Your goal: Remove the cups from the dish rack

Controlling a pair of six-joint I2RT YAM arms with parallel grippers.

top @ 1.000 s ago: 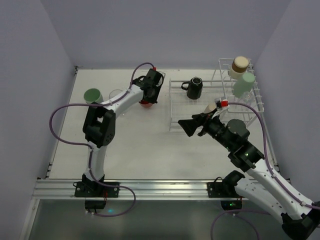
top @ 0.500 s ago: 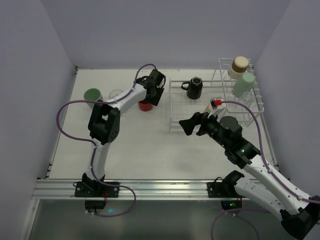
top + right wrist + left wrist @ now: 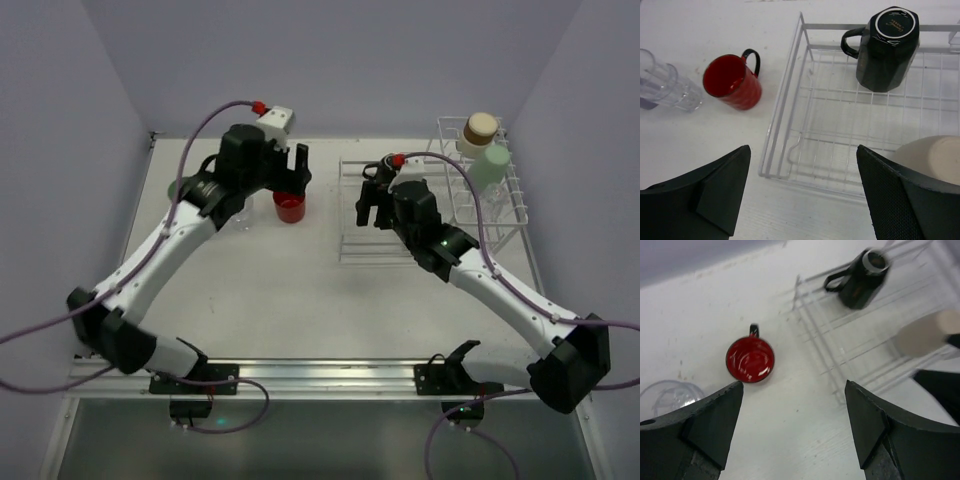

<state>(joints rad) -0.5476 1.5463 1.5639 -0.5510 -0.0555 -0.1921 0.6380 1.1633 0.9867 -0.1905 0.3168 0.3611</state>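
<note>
**A:** Where is the red mug sitting?

**B:** The red mug [image 3: 750, 360] is standing upright on the counter [image 3: 280, 290]. It is sitting just left of the dish rack [image 3: 785, 115] without touching it. A clear glass [image 3: 667, 87] is standing near the mug on its other side.

**A:** Is the left claw holding it?

**B:** No. The left claw [image 3: 793, 385] is hanging above the mug with its jaws gaping wide and nothing between them.

**A:** And the right one?

**B:** The right claw [image 3: 802, 150] is hovering over the rack's low basket, spread just as wide and gripping nothing. A black mug [image 3: 887, 47] is sitting upside down at the basket's far side. A cream cup [image 3: 932, 155] is lying nearer, partly cut off by the frame edge. A tan-brown cup [image 3: 481, 127] and a pale green cup [image 3: 490, 165] are resting in the taller slotted part.
</note>
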